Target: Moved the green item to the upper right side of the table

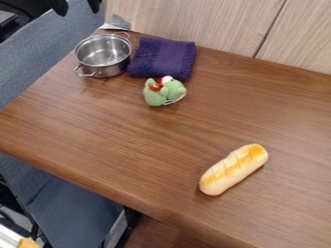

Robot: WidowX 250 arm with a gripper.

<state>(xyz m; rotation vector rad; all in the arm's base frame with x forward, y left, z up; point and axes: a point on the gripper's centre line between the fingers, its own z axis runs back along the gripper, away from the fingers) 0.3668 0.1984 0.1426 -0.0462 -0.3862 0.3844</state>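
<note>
Green toy (164, 91) on the wood, upper middle of the table (142, 140), right of the pot (103, 54) and at the near edge of the purple towel (162, 58); contact with the towel uncertain. Not at the upper right, so the move looks undone. Toy has nothing on top of it: probably a fair grasp from above, though the towel's closeness could snag a fingertip. Pot upright, mouth up, handles out to the sides; likely just a neighbour to avoid. Bread (234, 169) lies aslant, well apart toward the near right; a path running behind it, along the wall panel (194, 22), should miss it.

Gripper (77, 8) at the top edge, far left, beyond the table's corner. Fingers well apart, pointing down, nothing between them. Pose reads as waiting, wide enough for a soft body. Next, I judge: swing in over the toy, descend, close gently, carry right.
</note>
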